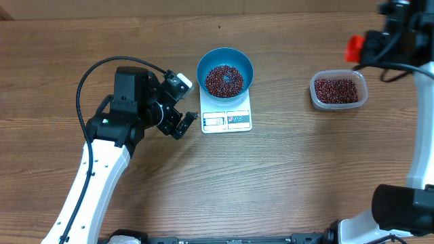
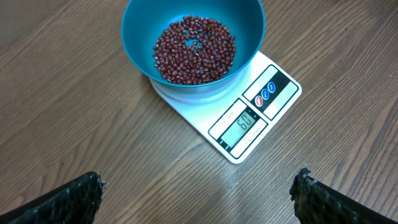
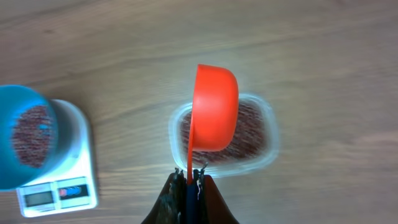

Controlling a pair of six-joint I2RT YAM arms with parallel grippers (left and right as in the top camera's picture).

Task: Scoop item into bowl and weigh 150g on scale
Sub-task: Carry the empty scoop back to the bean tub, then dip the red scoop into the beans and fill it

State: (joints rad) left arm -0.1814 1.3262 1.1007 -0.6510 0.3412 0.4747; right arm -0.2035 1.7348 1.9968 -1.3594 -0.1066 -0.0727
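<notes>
The wooden table (image 1: 305, 169) carries everything. The left arm lies across its near-left part, and the left gripper (image 2: 198, 190) is spread wide and holds nothing, with its fingertips pointing at the scale from just left of it. The right arm rises at the far right edge. The right gripper (image 3: 191, 180) is pressed together on the thin handle of the red scoop (image 3: 216, 106), which hangs raised above the tub and is turned on its side; whether it carries anything cannot be told. The white kitchen scale (image 1: 227, 120) sits at the table's centre with its display towards the near edge. The digits are lit but too tilted to read with confidence. The blue bowl (image 1: 225, 55) stands on the scale's far half and overhangs the platform. The clear plastic tub (image 1: 363, 80) is well apart to the right. The beans lie in two places: a shallow heap in the bowl (image 1: 224, 80) and a layer in the tub (image 1: 336, 90). The beans look hard, smooth and loose, likely to roll and bounce, so they are probably best carried in the scoop held level rather than pinched. The scoop seems light and stiff, and its handle end is the sensible place to hold it.
</notes>
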